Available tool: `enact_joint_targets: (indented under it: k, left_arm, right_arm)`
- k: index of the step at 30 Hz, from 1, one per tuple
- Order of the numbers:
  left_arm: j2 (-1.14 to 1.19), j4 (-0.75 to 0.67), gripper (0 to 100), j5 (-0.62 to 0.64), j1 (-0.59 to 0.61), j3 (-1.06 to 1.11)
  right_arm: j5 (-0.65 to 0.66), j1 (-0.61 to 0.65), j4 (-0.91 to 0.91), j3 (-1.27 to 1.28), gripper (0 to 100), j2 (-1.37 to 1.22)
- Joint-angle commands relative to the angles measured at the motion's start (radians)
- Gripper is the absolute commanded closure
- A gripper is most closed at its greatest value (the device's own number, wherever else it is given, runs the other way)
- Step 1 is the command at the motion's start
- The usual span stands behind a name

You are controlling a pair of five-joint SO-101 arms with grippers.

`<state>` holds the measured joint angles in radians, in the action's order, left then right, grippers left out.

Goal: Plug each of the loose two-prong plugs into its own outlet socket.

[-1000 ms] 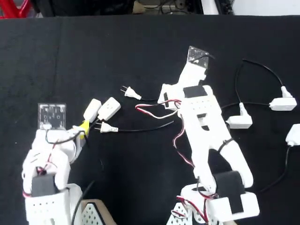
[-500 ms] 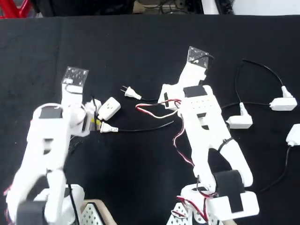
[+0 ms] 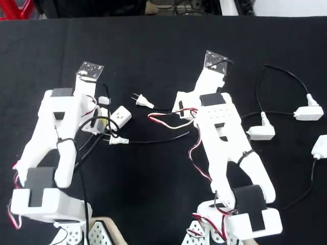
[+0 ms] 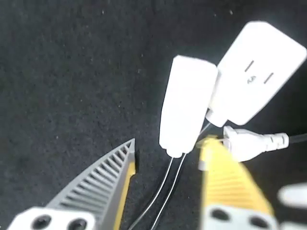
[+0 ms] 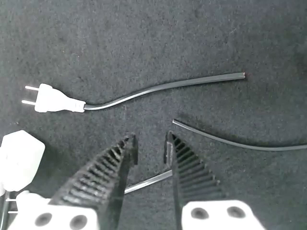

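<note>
**Carefully now: the left jaws sit closer to the wrong things than to the plug**

We judge the main risk to lie on the left. In the left wrist view the left jaws are spread wide, holding nothing. Between them lie the end of a narrow white block (image 4: pixel 187 105) and two thin cords (image 4: pixel 168 189), while the nearest plug (image 4: pixel 249 142) lies just beside the outer face of the yellow finger (image 4: pixel 230 182). If they closed from here, they would likely pinch the block or the cords and shove the plug aside. A nudge could also turn the outlet block (image 4: pixel 254 72), whose slots now face up, away from an easy approach.

On the right, the right jaws are parted only narrowly and grip nothing. A loose cord (image 5: pixel 148 181) runs between the fingers, and the second plug (image 5: pixel 48 100) lies well apart on the tabletop (image 3: pixel 153 41). Closing here would catch wire, not a plug.

As for pose, the left arm (image 3: pixel 56 127) is bent at the elbow with its wrist above the two white blocks. The right arm (image 3: pixel 225 138) is stretched toward the middle of the tabletop, with its wrist near the second plug's cord.
</note>
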<state>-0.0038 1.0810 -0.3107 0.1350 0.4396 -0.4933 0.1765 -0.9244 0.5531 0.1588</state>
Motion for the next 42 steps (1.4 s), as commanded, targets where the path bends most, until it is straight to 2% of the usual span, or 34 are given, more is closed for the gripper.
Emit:
enact_joint_targets:
  k: [1,4,10,19,23,26,34,42]
  left_arm:
    - [0.023,0.015,93,-0.012,0.005,-0.061]
    - [0.031,0.021,97,-0.028,0.007,-0.059]
    - [-0.032,0.149,97,-0.068,0.008,-0.074]
    - [-0.336,0.339,97,-0.071,0.025,-0.068]
    - [-0.402,0.288,97,-0.094,0.022,-0.061]
    - [-0.361,0.210,96,-0.103,0.016,-0.042]
    - [-0.025,0.051,76,-0.103,0.016,-0.114]
    - [0.299,0.054,75,-0.103,0.036,-0.363]
  right_arm:
    - [0.012,-0.011,0.015,-0.065,90.0,-0.002]
    - [0.012,-0.011,0.015,-0.065,90.0,-0.002]
    - [0.012,-0.011,0.015,-0.065,90.0,-0.002]
    - [0.012,-0.012,0.017,-0.065,90.0,-0.002]
    - [0.012,-0.012,0.017,-0.065,90.0,-0.002]
    - [0.012,-0.012,0.017,-0.065,90.0,-0.002]
    - [0.012,-0.012,0.017,-0.065,90.0,-0.002]
    - [0.012,-0.014,0.017,-0.065,90.0,-0.002]
